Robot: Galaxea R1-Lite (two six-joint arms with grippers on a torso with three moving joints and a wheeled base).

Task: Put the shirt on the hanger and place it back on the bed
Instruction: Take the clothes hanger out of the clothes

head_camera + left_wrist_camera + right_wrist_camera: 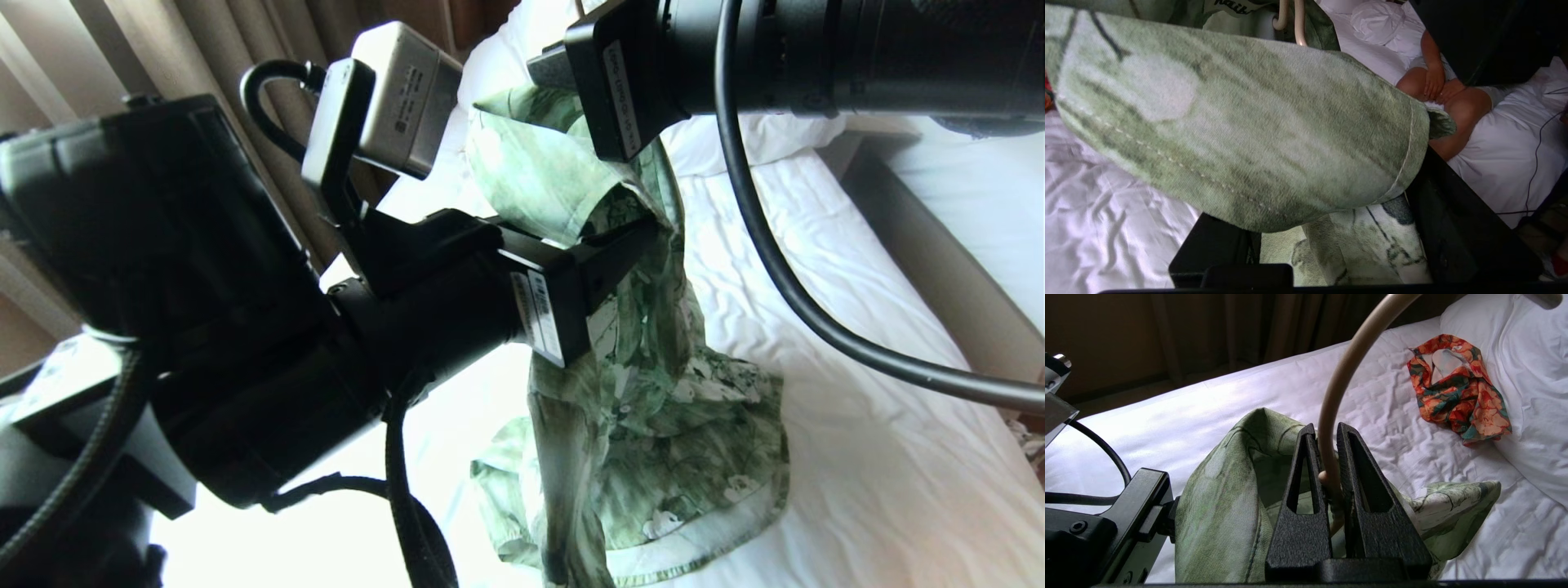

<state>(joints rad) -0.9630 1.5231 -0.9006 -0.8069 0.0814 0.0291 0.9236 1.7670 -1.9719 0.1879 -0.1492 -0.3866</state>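
Strong daylight washes the bed (824,269) sheet to blown-out white in the head view, beside the curtain (196,49), while the arms in front sit as near-black silhouettes. In the left wrist view the shirt (1241,130) cloth is sharp and in focus. The right wrist view is dimmer and also sharp, its background wall dark.
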